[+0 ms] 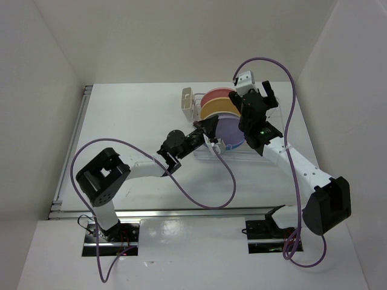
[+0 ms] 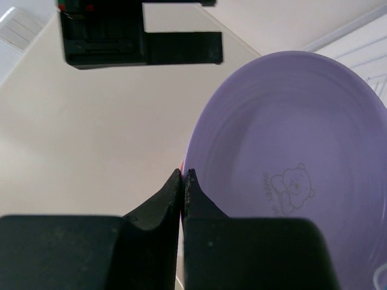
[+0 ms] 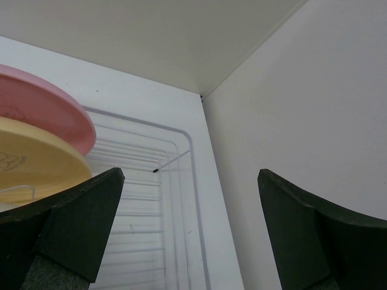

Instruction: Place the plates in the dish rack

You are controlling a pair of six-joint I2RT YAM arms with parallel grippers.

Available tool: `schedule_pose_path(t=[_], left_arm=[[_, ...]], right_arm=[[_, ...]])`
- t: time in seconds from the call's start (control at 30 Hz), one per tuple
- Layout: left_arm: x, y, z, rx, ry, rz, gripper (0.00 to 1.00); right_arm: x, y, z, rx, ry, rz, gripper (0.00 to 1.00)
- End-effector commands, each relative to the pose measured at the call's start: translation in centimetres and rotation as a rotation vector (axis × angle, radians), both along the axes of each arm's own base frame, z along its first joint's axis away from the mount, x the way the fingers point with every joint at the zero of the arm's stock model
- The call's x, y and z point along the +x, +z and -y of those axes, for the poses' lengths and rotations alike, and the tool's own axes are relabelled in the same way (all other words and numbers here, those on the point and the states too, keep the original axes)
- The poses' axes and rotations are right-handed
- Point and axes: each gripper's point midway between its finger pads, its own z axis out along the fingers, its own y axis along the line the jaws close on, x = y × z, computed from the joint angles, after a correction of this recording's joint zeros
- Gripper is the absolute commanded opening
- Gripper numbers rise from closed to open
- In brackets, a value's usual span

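Left gripper [image 2: 183, 175] has its fingers closed on the rim of the lavender plate [image 2: 290, 157], which stands on edge in the dish rack [image 1: 242, 155]. Right gripper [image 3: 189, 181] hangs wide open and empty above the rack's far end, near the pink plate [image 3: 42, 103] and the yellow plate [image 3: 36, 157], both upright in the wires. I judge the step in hand to be settling the lavender plate into its slot, late in the loading. The next move calls for a soft release of the rim, then a clean pull away, without tipping the row. Count: one rack with one beige cutlery holder [image 1: 187, 99], and three plates I can make out: pink, yellow and lavender. No fourth shows.
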Motion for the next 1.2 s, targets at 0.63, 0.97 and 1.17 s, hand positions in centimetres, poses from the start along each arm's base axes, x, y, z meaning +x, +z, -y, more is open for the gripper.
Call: schedule_pose_path(t=[0.63, 0.97, 1.17], left_arm=[[1.8, -2.5, -0.7, -0.035, 0.073, -0.148, 0.50], [2.0, 1.3, -3.1, -0.120, 0.172, -0.086, 0.68], [2.1, 6.0, -5.8, -0.287, 0.257, -0.043, 0.86]], right_arm=[[-0.1, 0.2, -0.5, 0.027, 0.024, 0.023, 1.00], [0.2, -0.1, -0.8, 0.038, 0.032, 0.011, 1.00], [0.0, -0.2, -0.9, 0.047, 0.042, 0.013, 1.00]])
